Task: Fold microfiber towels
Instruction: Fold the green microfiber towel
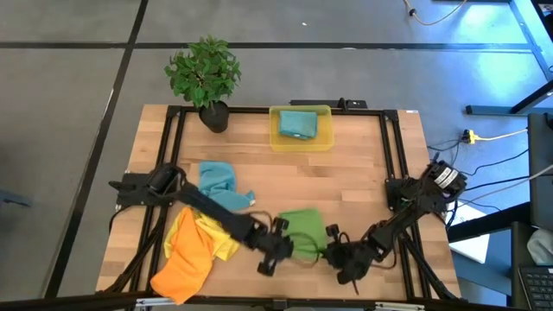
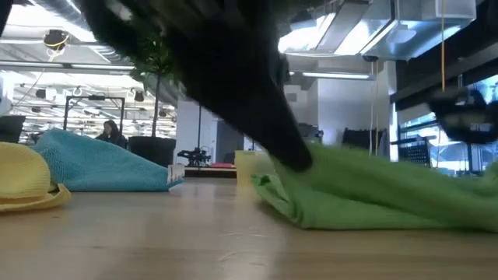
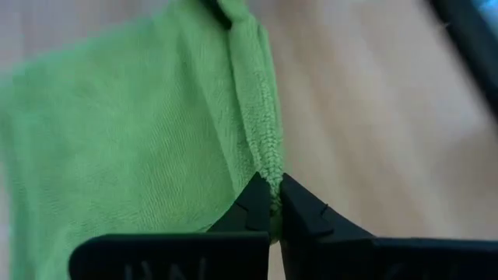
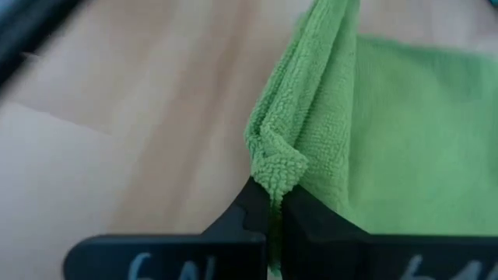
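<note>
A green microfiber towel (image 1: 302,229) lies near the table's front edge, between my two grippers. My left gripper (image 1: 281,248) is shut on its near left corner and my right gripper (image 1: 337,252) on its near right corner. In the low view the green towel (image 2: 373,190) rests on the tabletop with its edge doubled over. A teal towel (image 1: 220,181) lies crumpled at the left. A yellow towel (image 1: 206,238) and an orange towel (image 1: 183,266) lie heaped at the near left. My left gripper (image 3: 270,190) pinches the green towel's hemmed corner (image 3: 268,159) between its two fingertips, slanting down from the table's left. The cloth spreads away from the fingers and lies on the table. My right gripper (image 4: 270,198) pinches a doubled-over corner (image 4: 276,167) of the green towel between its two fingertips, at least two layers, slanting down from the table's right. The rest of the towel lies on the table beyond the fingers.
A translucent yellow bin (image 1: 324,130) with a teal cloth (image 1: 296,123) inside stands at the far middle of the table. A potted plant (image 1: 206,78) stands at the far left. Bare wood lies between the bin and the green towel.
</note>
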### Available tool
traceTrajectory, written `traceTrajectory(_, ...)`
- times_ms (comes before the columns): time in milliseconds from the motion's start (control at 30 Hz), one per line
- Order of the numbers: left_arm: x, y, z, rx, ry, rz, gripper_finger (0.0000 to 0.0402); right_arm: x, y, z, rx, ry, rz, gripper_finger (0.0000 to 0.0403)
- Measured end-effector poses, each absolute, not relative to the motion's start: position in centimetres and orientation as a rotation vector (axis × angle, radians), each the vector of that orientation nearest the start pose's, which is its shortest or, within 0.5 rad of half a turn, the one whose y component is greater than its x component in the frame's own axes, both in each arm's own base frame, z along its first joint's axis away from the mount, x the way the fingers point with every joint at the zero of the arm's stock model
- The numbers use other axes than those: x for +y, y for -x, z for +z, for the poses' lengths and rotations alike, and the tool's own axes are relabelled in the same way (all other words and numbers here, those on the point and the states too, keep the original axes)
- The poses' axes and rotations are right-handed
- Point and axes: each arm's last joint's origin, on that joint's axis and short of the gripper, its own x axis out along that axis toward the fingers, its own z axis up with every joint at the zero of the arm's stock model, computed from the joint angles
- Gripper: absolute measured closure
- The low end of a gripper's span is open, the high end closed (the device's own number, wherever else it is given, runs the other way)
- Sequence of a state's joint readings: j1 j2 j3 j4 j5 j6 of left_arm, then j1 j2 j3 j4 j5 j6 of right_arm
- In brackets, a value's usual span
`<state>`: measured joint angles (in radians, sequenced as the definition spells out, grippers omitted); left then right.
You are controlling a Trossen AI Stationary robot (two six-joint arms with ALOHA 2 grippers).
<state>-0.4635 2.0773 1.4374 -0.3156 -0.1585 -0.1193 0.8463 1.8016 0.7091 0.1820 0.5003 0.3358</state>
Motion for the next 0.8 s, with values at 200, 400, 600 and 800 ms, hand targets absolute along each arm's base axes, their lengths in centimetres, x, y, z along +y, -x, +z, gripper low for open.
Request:
traceTrajectory(200, -17.4, -40.1, 15.3, 0.89, -0.1, -0.328, 0.0401, 19.2, -19.3, 9.2, 0.56, 0.087, 0.229, 0.0399)
traceTrajectory(400, -19.4, -40.1, 16.1, 0.776, -0.095, -0.415, 0.0401, 19.1, -17.9, 10.5, 0.413, 0.028, 0.301, 0.0399)
traceTrajectory(600, -22.2, -38.9, 16.6, 0.73, -0.091, -0.438, 0.0401, 22.2, -18.8, 12.3, 0.441, 0.127, 0.357, 0.0399)
traceTrajectory(800, -21.0, -39.0, 16.3, 0.78, -0.14, -0.401, 0.0401, 20.6, -20.3, 11.8, 0.516, 0.104, 0.2, 0.0399)
